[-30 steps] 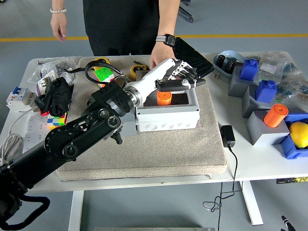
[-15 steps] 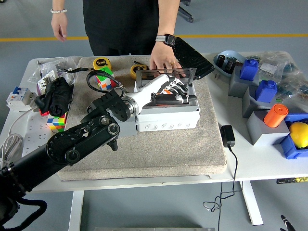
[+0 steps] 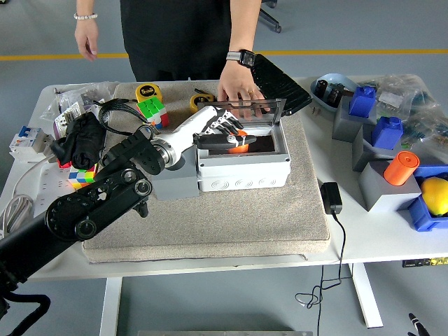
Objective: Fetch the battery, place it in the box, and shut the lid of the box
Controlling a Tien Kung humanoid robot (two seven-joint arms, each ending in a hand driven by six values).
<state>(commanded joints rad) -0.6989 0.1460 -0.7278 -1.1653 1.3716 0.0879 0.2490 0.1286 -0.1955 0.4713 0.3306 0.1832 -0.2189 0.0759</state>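
Observation:
A grey-white box stands on the beige mat. An orange battery lies inside it, toward the left. My left hand reaches into the box over its left rim with loosely bent fingers; its thumb is across the battery. The clear lid stands tilted along the box's far edge. A person's hand, with a watch on the wrist, rests on the lid's top edge. My right arm is out of view.
A black ribbed pad lies behind the box. At right are grey and blue blocks, an orange cylinder, a yellow ball and a black charger. Puzzle cubes, tape measures and a black cloth crowd the left.
My left hand dipped into the box, then shifted left to the battery. The battery stayed in the box. The lid came up into view under the person's hand.

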